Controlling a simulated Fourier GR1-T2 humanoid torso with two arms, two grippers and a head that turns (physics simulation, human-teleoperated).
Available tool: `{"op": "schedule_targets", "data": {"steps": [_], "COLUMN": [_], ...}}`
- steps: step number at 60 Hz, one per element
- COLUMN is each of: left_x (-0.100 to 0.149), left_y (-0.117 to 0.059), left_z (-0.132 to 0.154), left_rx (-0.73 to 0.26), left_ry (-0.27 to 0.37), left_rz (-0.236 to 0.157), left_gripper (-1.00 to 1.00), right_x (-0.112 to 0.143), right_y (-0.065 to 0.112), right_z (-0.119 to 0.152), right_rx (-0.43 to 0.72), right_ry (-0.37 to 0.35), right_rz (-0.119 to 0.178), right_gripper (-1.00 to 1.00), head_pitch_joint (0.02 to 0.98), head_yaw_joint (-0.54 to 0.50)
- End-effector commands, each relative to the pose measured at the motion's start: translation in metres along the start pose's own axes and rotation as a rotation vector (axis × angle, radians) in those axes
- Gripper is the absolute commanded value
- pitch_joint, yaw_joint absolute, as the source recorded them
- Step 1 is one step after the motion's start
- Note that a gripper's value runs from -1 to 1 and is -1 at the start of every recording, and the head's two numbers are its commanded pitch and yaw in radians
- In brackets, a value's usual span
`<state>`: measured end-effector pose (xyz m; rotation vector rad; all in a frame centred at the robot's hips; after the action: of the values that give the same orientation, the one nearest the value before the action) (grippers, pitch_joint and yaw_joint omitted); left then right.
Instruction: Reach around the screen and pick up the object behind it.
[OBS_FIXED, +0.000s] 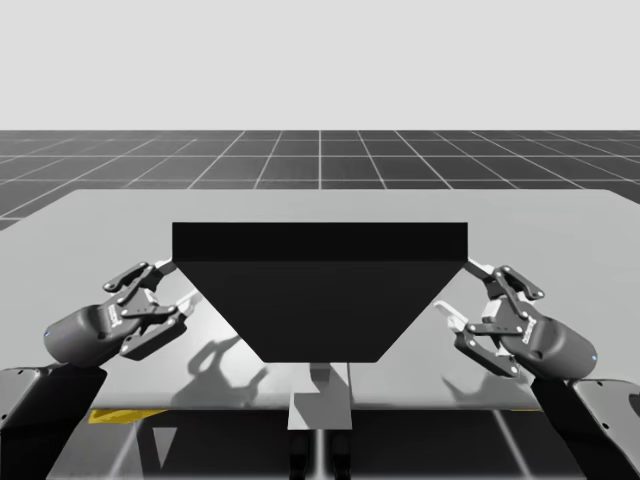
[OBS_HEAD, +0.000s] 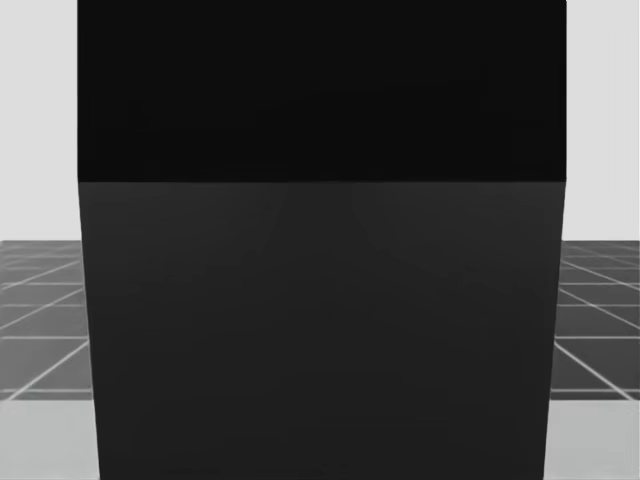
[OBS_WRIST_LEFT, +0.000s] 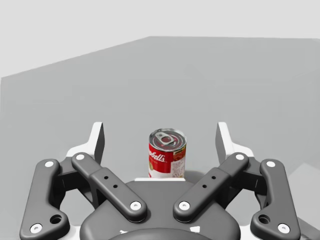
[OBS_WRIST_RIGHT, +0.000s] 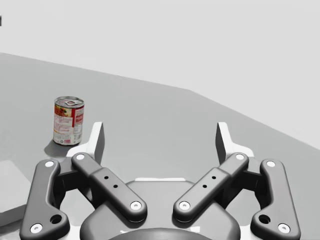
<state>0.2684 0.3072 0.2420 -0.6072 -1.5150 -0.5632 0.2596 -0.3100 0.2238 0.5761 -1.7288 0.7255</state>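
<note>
Red-and-white can (OBS_WRIST_LEFT: 167, 155) ahead of left gripper (OBS_FIXED: 174, 286), untouched; left gripper, right gripper (OBS_WRIST_RIGHT: 160, 135) wide open, empty.

left gripper (OBS_WRIST_LEFT: 160, 142) / right gripper (OBS_WRIST_RIGHT: 160, 142) – dk-grey links, silver screws | white fingertips (OBS_WRIST_LEFT: 98, 142)

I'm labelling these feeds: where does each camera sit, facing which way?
High view: above the table, looking down on the screen; left gripper and right gripper flank it, open.
Head view: on my head, facing the screen's near side.
Left wrist view: on my left wrist; red-and-white can ahead of its fingers.
Right wrist view: on my right wrist; shares that can, ahead beside one finger.
</note>
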Motion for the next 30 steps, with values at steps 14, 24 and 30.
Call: {"op": "schedule_targets", "data": {"steps": [14,24,30], "left_x": [-0.018,-0.019,-0.024], "left_y": [0.004,0.014,0.020], "left_z": [0.023,0.019,0.008], "left_rx": [-0.145,-0.155,-0.147], "left_ry": [0.161,0.183,0.197], "left_rz": [-0.057,-0.075,-0.082], "left_gripper": [-1.00,-1.00,-1.00], "right_x": [-0.010,-0.016,-0.018], "right_y": [0.023,0.023,0.022], "right_z": [0.032,0.036,0.037], "right_rx": [0.289,0.314,0.316], "right_ry": [0.020,0.017,0.012], "right_rz": [0.028,0.023,0.022], "right_gripper": [-1.00,-1.00,-1.00], "head_pitch_joint": [0.152,0.153,0.152], "head_yaw_joint": [0.00,0.00,0.00]}}
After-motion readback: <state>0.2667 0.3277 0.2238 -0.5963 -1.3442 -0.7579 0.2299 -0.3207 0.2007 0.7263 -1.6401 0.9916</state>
